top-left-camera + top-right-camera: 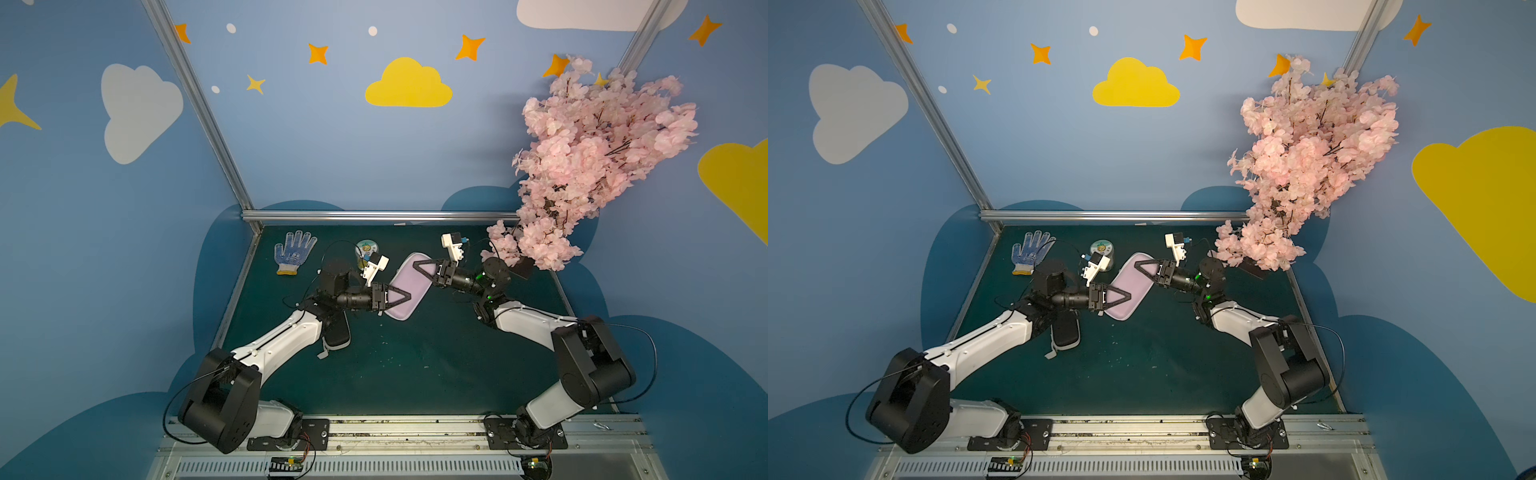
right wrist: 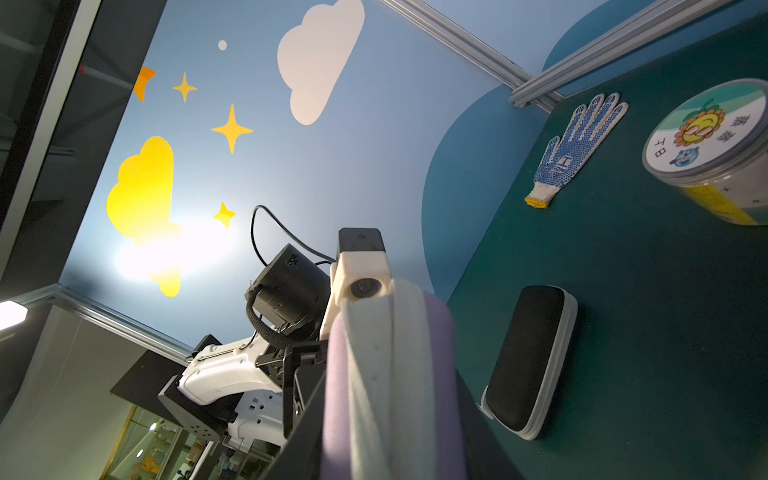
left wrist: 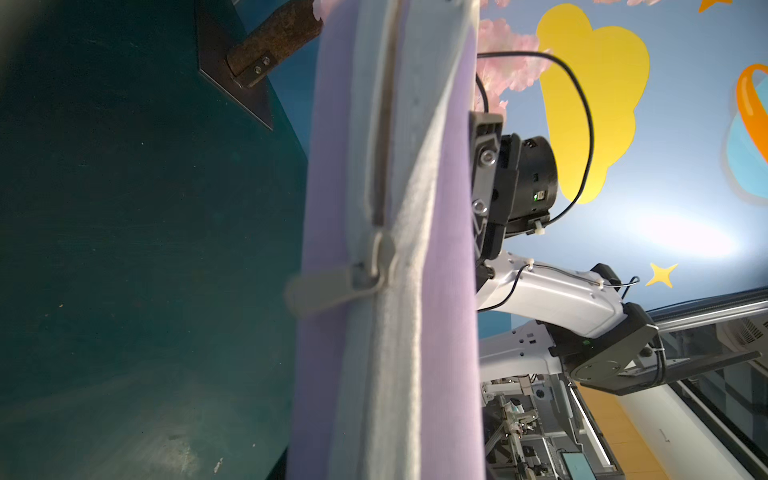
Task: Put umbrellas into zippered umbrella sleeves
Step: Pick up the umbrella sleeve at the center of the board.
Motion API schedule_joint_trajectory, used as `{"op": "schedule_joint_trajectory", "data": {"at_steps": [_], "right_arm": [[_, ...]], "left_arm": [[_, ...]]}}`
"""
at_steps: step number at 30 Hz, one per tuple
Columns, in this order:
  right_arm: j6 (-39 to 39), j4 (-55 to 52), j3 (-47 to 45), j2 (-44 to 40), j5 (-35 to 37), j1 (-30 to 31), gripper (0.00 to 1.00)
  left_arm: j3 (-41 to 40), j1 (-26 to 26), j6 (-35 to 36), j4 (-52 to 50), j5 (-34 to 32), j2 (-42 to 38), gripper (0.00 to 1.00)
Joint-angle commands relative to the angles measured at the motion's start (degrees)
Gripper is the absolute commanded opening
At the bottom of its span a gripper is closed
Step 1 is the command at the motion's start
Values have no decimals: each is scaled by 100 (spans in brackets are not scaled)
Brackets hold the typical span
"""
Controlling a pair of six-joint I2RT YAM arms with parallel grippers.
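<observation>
Both ends of lilac sleeve point(image 1: 402, 279) clamped: L gripper point(image 1: 408, 296) pinches near end, R gripper point(image 1: 417, 264) pinches far end. Sleeve sits btw them, over mid table point(image 1: 415, 365). Zip edge faces L wrist cam, grey pull strap point(image 3: 320, 291) sticks out. Black sleeve point(image 2: 528, 357) zipped shut, lies flat under L arm. Glove point(image 1: 293, 251) & round tub point(image 1: 368, 248) at back.

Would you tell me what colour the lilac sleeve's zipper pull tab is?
Pale grey; the pull tab shows best in the left wrist view.
</observation>
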Motion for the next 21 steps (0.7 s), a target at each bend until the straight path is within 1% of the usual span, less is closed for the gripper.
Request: {"op": "schedule_joint_trajectory", "data": {"at_steps": [1,3,5,7,8,9,10,12,14,15,17,19,21], "right_arm": [[209,673,14,10,320,36,22],[196,596,4,11,354,38,43],[145,454,-51,-17,378,-2,54],[28,-23,-131,-137,408,-158,60],[-183,-635,-175,-258,488,-282,62],[-498,-1595,-130,-413,539,-419,64],[-828,-2907,-33,-582,608,-567,64],[-1863,-5370,377,-1017,1093,-721,64],[-2682,-7090,948,-1338,1583,-707,64],[-2946,-7828,1227,-1470,1885,-682,64],[-3359,-8976,1827,-1571,2258,-624,64],[-3633,-10064,2517,-1519,2450,-482,64],[-3927,-10972,3138,-1375,2797,-139,63]], "left_arm": [[-67,10,419,-192,-496,-275,31],[28,24,874,-703,-711,-417,24],[212,20,1518,-1366,-1003,-555,15],[545,4,2574,-2421,-1505,-693,7],[746,-40,3200,-3015,-1893,-751,3],[947,-96,3794,-3472,-2349,-788,3],[1065,-181,4275,-3831,-2786,-803,3],[1204,-506,5326,-4344,-3953,-818,3],[1133,-915,6225,-4431,-4799,-810,3],[1008,-1092,6609,-4315,-5113,-835,3],[702,-1348,7179,-3889,-5583,-927,3],[322,-1517,7698,-3183,-5918,-1059,3],[56,-1728,8422,-2610,-6320,-1068,3]]}}
